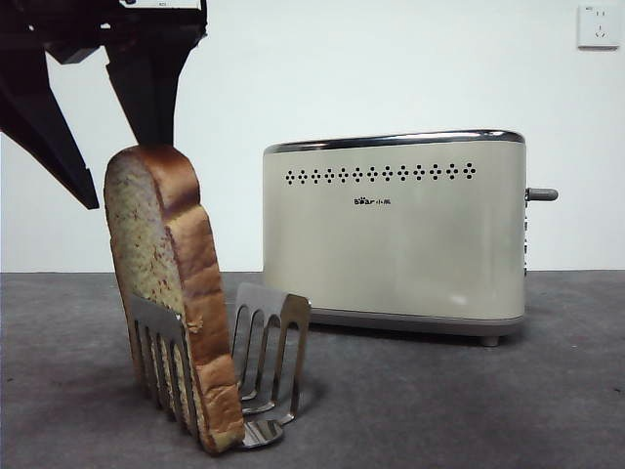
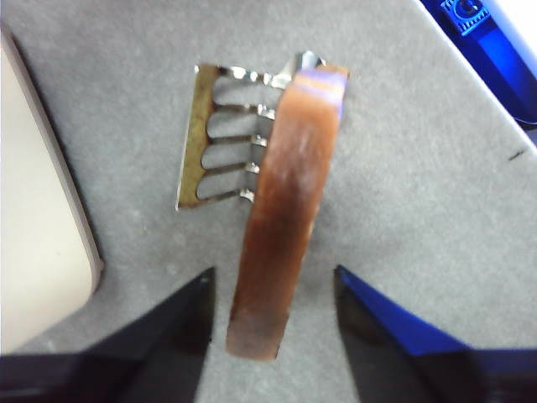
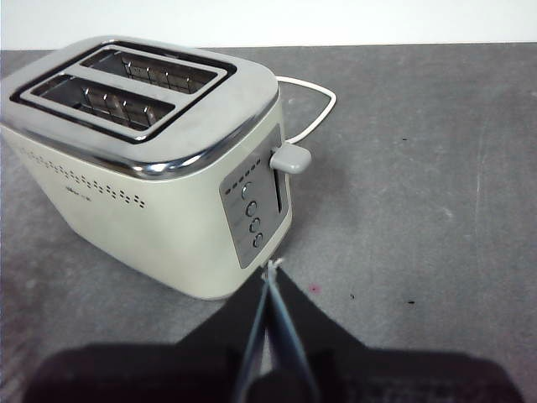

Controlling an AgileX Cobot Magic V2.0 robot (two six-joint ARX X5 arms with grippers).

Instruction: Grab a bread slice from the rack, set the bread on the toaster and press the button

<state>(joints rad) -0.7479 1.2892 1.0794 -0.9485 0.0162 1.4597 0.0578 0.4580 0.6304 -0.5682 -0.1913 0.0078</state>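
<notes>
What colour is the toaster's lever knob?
Grey; the lever knob on the cream toaster shows best in the right wrist view.

The left tool (image 1: 122, 166) hangs at the upper left of the front view, its arm entering dark and large from the top edge. Its two black jaws point down and stand spread wide apart, one on each side of the slice of bread's (image 2: 285, 201) crusted top edge; neither jaw is seen pressing the crust in the left wrist view (image 2: 273, 285). The right tool (image 3: 272, 270) is held high over the desk, level with the toaster's (image 3: 159, 210) narrow end and short of it, its jaws closed together to a single point.
</notes>
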